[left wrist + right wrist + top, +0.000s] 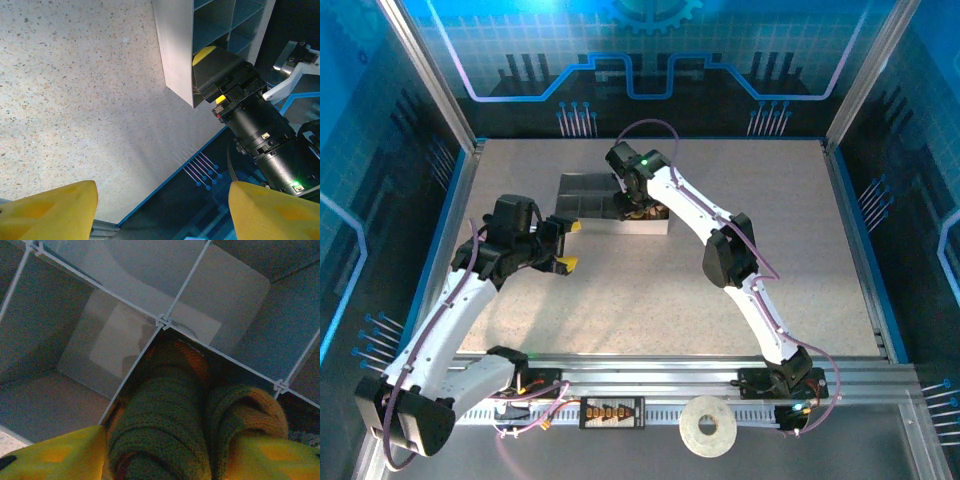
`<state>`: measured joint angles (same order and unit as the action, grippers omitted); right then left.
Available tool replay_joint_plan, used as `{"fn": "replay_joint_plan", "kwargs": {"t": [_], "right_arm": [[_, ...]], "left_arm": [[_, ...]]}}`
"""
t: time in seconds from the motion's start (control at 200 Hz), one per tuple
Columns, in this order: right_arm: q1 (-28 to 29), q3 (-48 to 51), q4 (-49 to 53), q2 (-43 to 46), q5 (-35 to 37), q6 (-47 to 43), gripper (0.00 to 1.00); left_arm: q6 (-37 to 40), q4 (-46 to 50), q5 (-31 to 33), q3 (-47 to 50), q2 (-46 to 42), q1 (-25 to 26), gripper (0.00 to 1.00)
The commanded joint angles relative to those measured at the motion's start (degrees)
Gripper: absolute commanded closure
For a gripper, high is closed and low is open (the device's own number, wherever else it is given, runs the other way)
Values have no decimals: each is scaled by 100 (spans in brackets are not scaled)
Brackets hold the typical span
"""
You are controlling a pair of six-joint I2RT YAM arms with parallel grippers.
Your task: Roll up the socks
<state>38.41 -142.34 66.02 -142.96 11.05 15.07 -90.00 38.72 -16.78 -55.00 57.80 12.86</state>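
The left gripper (570, 245) hangs over bare table (650, 290), just left of the tray (582, 192). Its fingers are wide open and hold nothing, and it looks parked there to keep out of the other arm's way. Further right, the right gripper (642, 208) reaches down into a compartment of the tray. The socks (165, 415) lie in that compartment, two rolls of olive side by side with orange showing. They sit close against the white dividers, which should stop them unrolling. The right fingers (55, 455) stand apart on either side of the rolls; whether they press them or merely flank them I cannot tell. The rolling itself looks done.
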Motion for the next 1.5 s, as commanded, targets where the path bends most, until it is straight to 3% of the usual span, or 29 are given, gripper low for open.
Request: {"fn": "replay_joint_plan", "kwargs": {"t": [0.0,0.345,0.856,1.251,1.496], "right_arm": [[-106,-127,368,217,-152,216,38],[-204,-127,355,330,-291,522,33],[-370,-160,368,514,-742,949,39],[-405,62,377,426,-641,932,60],[-466,37,350,160,-264,774,87]], "left_arm": [[0,-12,-124,-107,30,-35,30],[12,-4,-122,-125,34,-35,31],[-5,-40,-142,-69,42,-37,31],[-11,-82,-159,-56,46,-37,32],[-21,-76,-159,-46,30,-31,32]]}}
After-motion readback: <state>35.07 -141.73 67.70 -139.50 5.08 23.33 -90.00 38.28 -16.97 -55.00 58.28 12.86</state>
